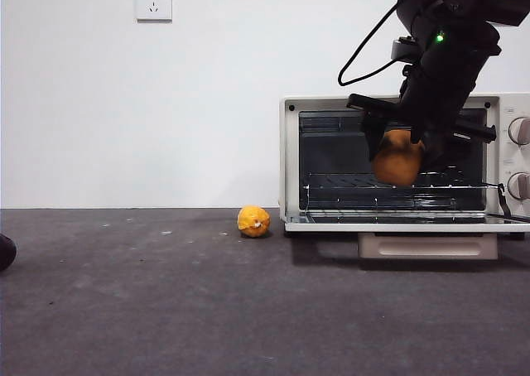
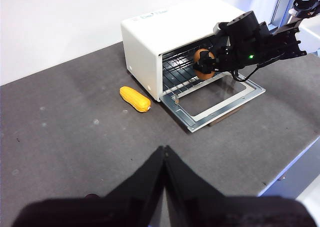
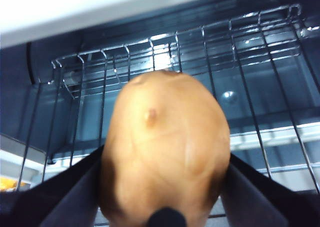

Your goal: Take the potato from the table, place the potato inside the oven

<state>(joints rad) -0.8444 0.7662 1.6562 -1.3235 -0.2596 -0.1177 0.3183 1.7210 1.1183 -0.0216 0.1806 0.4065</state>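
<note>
Potato held in the mouth of the open oven.

The right gripper clamps the potato between its two jaws, above the wire rack, inside the oven opening. The door lies flat below the gripper. The left gripper, jaws pressed together, waits well apart over the table.

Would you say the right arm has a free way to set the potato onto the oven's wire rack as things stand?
Probably yes. The right gripper holds the potato at the mouth of the oven, the door lies fully open, and the wire rack beyond it looks bare. The left gripper waits far back.
</note>
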